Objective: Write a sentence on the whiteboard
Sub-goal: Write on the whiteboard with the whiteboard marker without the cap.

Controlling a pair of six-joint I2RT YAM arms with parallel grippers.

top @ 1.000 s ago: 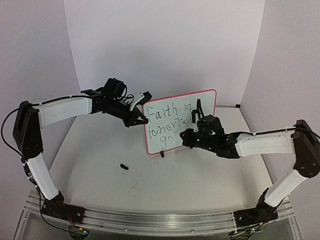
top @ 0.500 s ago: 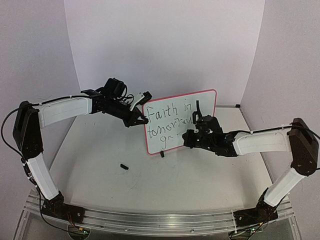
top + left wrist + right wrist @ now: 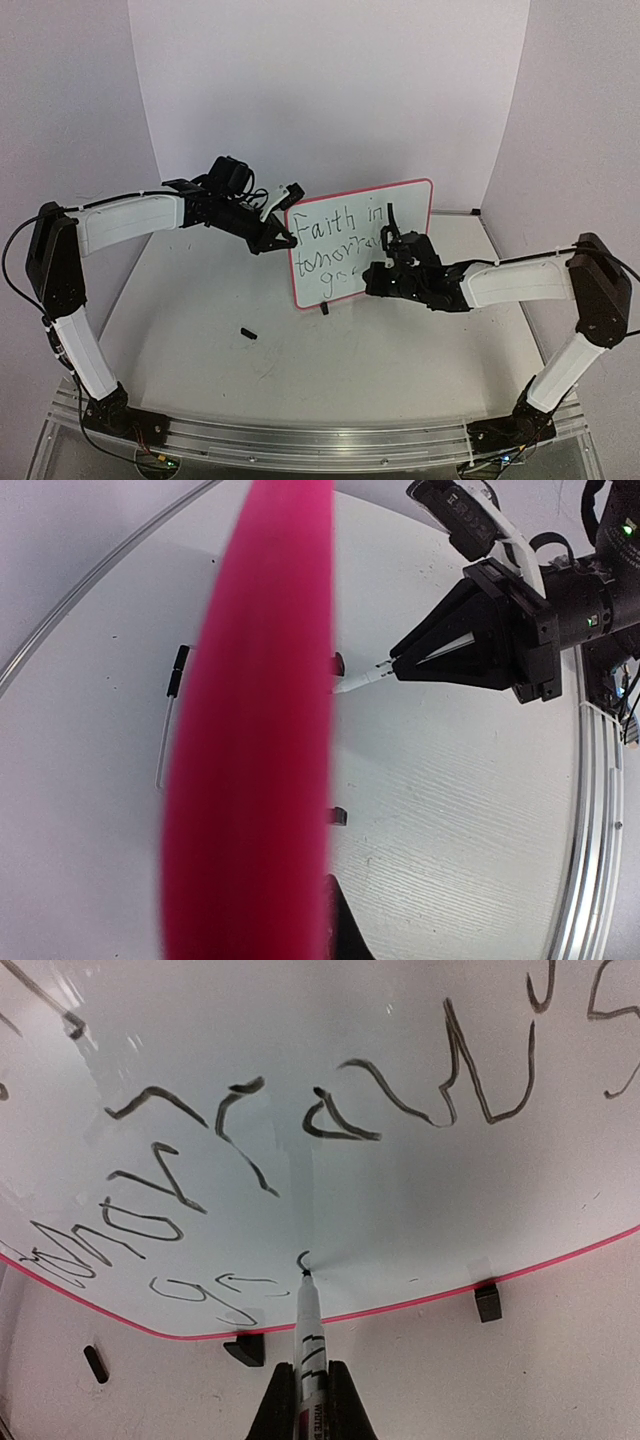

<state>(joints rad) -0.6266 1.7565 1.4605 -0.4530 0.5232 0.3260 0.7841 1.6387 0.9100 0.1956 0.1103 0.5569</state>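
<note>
The whiteboard (image 3: 408, 203) stands tilted on its black feet at mid-table, red-pink frame around it. The sentence (image 3: 335, 238) reads "Faith in tomorrow's" with "gr" on the third line (image 3: 205, 1288). My left gripper (image 3: 278, 238) is shut on the board's left edge; in the left wrist view the frame (image 3: 260, 730) is a blurred pink band. My right gripper (image 3: 386, 262) is shut on a white marker (image 3: 308, 1330). The marker tip touches the board at a small new curved stroke (image 3: 303, 1260) right of "gr". The right gripper also shows in the left wrist view (image 3: 400, 665).
A small black marker cap (image 3: 248, 333) lies on the table left of the board and shows in the right wrist view (image 3: 95, 1363). The board's feet (image 3: 245, 1348) (image 3: 487, 1302) rest on the table. White walls close the back and sides.
The third line has grown by a fresh stroke after "gr". My right gripper has shifted slightly along that line with the marker. The left gripper and board have stayed still.
</note>
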